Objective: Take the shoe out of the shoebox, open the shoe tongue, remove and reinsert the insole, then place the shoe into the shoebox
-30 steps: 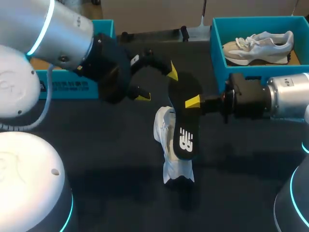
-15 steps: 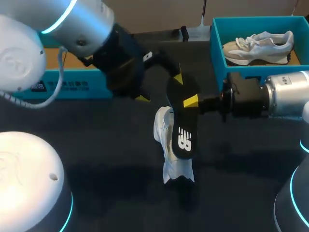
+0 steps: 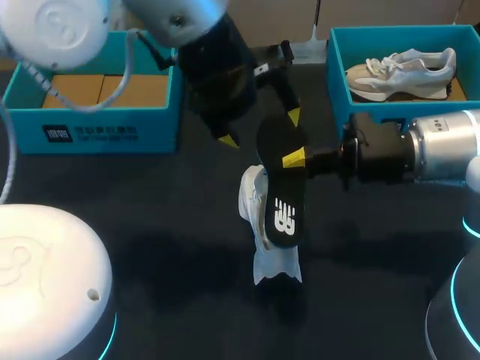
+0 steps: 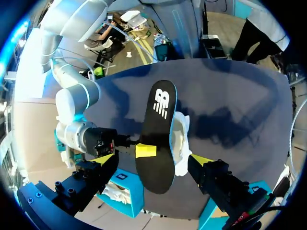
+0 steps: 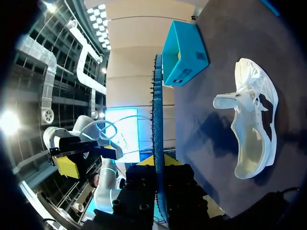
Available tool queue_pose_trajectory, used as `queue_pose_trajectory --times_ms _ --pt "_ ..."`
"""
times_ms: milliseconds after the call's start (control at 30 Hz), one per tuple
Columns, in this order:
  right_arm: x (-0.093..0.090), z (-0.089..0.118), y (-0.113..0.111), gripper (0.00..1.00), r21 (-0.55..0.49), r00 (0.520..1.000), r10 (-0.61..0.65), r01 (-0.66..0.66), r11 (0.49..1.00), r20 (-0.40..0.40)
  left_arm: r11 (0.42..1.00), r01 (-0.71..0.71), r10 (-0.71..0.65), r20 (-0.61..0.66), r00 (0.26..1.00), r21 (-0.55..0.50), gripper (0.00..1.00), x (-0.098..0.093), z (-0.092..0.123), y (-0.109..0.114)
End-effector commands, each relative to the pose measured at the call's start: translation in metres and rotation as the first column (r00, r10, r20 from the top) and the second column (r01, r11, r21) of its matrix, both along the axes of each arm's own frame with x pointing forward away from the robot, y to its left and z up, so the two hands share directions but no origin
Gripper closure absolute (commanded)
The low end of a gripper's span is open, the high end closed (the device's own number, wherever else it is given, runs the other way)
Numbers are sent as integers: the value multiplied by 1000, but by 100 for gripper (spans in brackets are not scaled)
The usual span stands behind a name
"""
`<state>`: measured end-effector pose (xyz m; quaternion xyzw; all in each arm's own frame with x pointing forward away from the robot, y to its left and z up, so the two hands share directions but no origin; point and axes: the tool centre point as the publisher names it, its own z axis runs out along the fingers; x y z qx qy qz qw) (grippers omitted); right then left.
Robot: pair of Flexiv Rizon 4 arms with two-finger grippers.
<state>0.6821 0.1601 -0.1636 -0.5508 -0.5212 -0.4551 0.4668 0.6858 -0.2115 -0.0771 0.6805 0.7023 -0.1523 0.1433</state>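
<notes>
1. Right gripper [image 3: 300, 159] is clenched on the black insole [image 3: 281, 191], with one yellow tip pressed flat on the face turned to the head camera. From the right wrist, the insole [image 5: 157, 120] stands edge-on between the two fingers of that gripper [image 5: 158, 163].
2. Its arm enters from 3 o'clock in the head view and lies level over the dark table [image 3: 150, 247].
3. The insole hangs in the air with its long axis running roughly from 12 to 6 o'clock. The end with the white logo points to 6.
4. The white shoe [image 3: 253, 206] rests near the table's middle, just under and at 9 o'clock of the insole, with its tongue flopped out toward 6 o'clock. In the right wrist view the shoe [image 5: 252, 120] shows its open mouth and sits apart from the insole.
5. The left gripper [image 3: 259, 128] is released, at 11 to 12 o'clock of the insole's upper end. In the left wrist view its fingers [image 4: 103, 160] stand wide on either side of the insole [image 4: 158, 129], neither touching it, and the shoe [image 4: 181, 139] lies beyond.
6. A teal shoebox [image 3: 336, 82] at 1 o'clock of the shoe holds a second shoe [image 3: 401, 71].
7. Another teal box [image 3: 105, 135] at 10 o'clock has brown cardboard [image 3: 142, 90] inside.
</notes>
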Motion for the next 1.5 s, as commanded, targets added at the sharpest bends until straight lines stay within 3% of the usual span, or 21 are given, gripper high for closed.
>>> queue_pose_trajectory --times_ms 33,1167,1500 --pt "4 -2 5 100 1 1000 5 -5 1000 2 963 40 -37 -16 999 267 0 4 -1 -13" --pt "5 -1 1 100 0 1000 -1 1 1000 21 960 51 -59 20 998 276 0 4 0 -15" --pt "4 3 -3 100 -9 1000 -13 13 1000 25 1000 12 -10 87 996 -20 0 17 15 -9"
